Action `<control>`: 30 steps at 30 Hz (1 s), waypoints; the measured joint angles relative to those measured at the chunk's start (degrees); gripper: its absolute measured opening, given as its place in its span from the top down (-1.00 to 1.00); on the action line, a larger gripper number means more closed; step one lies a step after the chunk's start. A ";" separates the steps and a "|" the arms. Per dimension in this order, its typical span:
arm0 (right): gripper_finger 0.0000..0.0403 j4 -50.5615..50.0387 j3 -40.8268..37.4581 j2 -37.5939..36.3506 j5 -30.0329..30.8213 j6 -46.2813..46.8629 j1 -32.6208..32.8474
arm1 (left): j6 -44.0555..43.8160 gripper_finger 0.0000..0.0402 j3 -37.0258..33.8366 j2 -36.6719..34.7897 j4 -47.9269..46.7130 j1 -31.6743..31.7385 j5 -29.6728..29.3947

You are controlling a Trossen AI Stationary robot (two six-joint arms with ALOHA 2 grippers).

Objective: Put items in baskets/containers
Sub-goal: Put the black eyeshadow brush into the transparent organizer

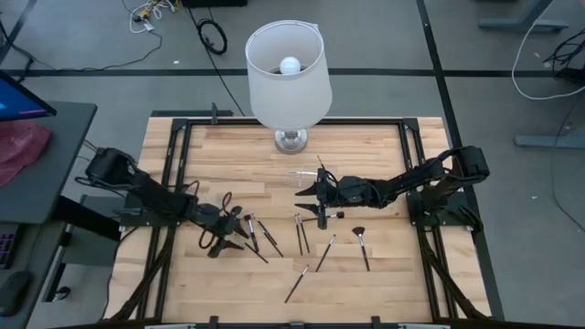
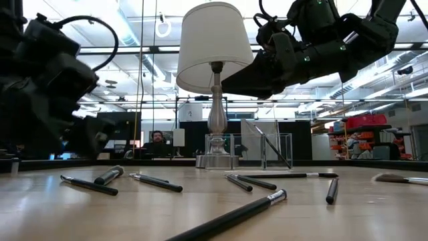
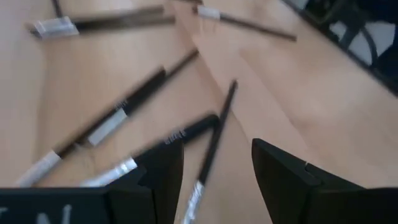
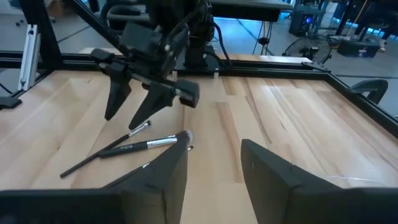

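Observation:
Several thin makeup brushes lie flat on the wooden table: a cluster (image 1: pixel 259 234) at the left-centre, a pair (image 1: pixel 300 233), one (image 1: pixel 325 253), one (image 1: pixel 295 283) and a fan-tipped one (image 1: pixel 362 245). My left gripper (image 1: pixel 238 230) is open just over the cluster. In the left wrist view (image 3: pixel 217 180) a thin dark brush (image 3: pixel 214 134) lies on the table between its fingers, untouched. The clear plastic box (image 1: pixel 306 177) stands in front of the lamp, and one brush (image 2: pixel 271 148) leans inside it. My right gripper (image 1: pixel 306 194) is open and empty, raised beside the box (image 2: pixel 251 150).
A white-shaded lamp (image 1: pixel 289 68) stands at the table's far middle, right behind the box. A black metal frame (image 1: pixel 169 164) runs around the table top. The near part of the table (image 1: pixel 393 292) holds only a few brushes. A person (image 2: pixel 156 140) sits far behind the table.

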 joint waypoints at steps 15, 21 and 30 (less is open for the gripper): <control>0.24 -0.52 0.00 0.00 0.00 0.44 0.00 | 0.16 0.16 0.20 11.51 3.96 -3.88 -10.98; 0.24 -0.10 2.64 2.64 -1.36 2.01 0.93 | -0.73 0.69 0.23 12.85 4.71 -3.41 -11.51; 0.24 -13.51 25.95 22.13 -4.10 -0.90 5.43 | 0.28 0.87 0.02 12.62 5.73 -1.81 -9.12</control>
